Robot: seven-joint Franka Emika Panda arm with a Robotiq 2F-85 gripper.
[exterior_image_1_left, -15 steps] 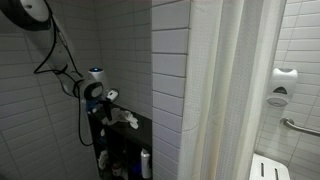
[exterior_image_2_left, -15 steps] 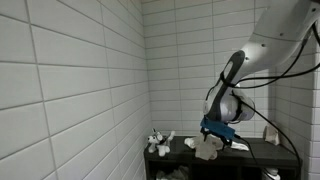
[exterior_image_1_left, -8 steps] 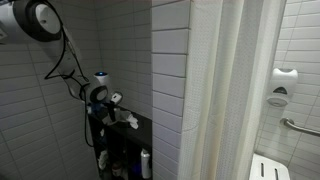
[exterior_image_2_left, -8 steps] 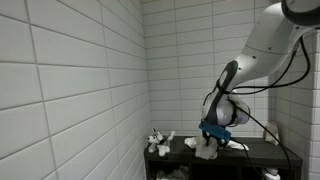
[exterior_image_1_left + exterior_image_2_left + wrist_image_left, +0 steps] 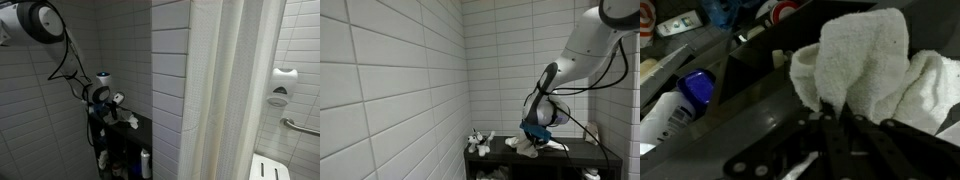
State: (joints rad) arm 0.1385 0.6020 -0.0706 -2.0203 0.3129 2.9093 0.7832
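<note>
Your tool (image 5: 836,118) is pinched together on a fold of the white towel (image 5: 865,60). The towel lies bunched on the dark table (image 5: 575,150) beside the tiled wall, and a blue-capped bottle (image 5: 695,88) sits off to one side.

**Arm folded low, jaws closed**

Your arm (image 5: 582,45) arches down from the upper corner in an exterior view, with the elbow bent and the wrist (image 5: 544,110) pointing downward. Your gripper (image 5: 836,125) sits low, and the wrist view shows its fingers (image 5: 827,140) pressed close together.
</note>
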